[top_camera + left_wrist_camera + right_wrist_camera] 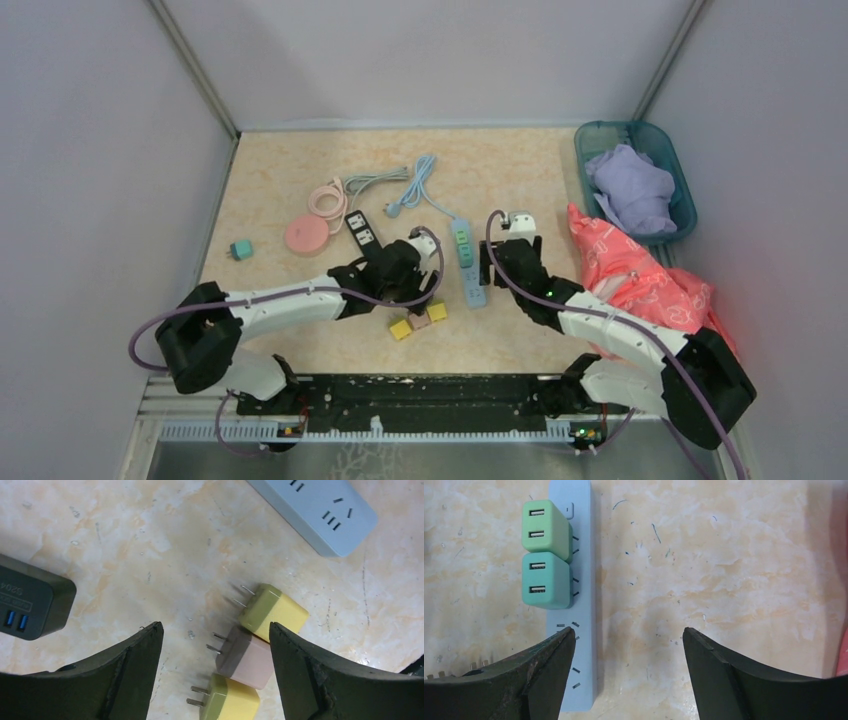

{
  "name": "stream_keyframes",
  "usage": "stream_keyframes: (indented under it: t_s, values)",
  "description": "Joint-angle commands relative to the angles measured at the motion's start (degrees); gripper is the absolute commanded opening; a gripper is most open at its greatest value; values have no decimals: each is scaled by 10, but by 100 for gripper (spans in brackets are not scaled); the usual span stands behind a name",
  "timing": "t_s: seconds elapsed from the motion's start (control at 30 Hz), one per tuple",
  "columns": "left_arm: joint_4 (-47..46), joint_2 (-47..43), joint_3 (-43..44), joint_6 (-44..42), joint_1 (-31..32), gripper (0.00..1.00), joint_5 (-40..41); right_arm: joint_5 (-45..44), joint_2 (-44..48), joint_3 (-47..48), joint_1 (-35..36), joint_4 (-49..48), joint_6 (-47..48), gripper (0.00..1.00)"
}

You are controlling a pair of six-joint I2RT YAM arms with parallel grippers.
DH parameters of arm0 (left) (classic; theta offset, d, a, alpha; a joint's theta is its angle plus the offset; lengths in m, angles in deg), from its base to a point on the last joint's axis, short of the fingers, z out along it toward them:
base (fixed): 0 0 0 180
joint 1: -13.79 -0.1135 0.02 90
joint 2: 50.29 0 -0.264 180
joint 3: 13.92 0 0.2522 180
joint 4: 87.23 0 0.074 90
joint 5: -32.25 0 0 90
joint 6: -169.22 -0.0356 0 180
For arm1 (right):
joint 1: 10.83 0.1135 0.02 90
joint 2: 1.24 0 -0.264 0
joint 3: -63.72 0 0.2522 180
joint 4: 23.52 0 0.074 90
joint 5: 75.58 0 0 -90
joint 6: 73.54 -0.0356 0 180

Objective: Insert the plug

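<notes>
Three loose plugs lie in a row on the table: a yellow one [275, 611], a pink one [247, 656] and another yellow one [232, 700], prongs pointing left in the left wrist view. My left gripper [215, 626] is open and empty above them, the pink plug between its fingers. The light blue power strip [583, 605] lies lengthwise, with two green USB plugs [546, 555] plugged into its far sockets. My right gripper [629, 630] is open and empty, its left finger [549, 665] over the strip's free near sockets. From above, the strip [468, 262] lies between both grippers.
A black power strip [362, 230] with USB ports, a pink round reel [307, 235] and coiled cables lie behind the left arm. A teal plug [241, 250] lies at the left. A teal basket [592, 143] with purple cloth and a red-pink cloth [640, 280] are at the right.
</notes>
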Motion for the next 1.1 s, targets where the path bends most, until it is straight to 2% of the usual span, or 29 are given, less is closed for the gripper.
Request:
stream_keyframes:
  t_s: [0.0, 0.27, 0.53, 0.73, 1.07]
  values:
    - [-15, 15, 13, -32, 26, 84, -22, -31, 42, -11, -8, -7, -15, 79]
    - [13, 101, 64, -57, 61, 85, 13, -40, 117, -50, -34, -19, -34, 81]
    - [29, 150, 94, -51, 62, 77, 58, -21, 122, -56, -37, -33, -25, 81]
    - [60, 171, 122, 6, 40, 68, 115, 0, 113, -58, -37, -46, -20, 81]
    - [60, 169, 135, 116, -27, 53, 62, 46, 111, -57, -37, -58, -16, 81]
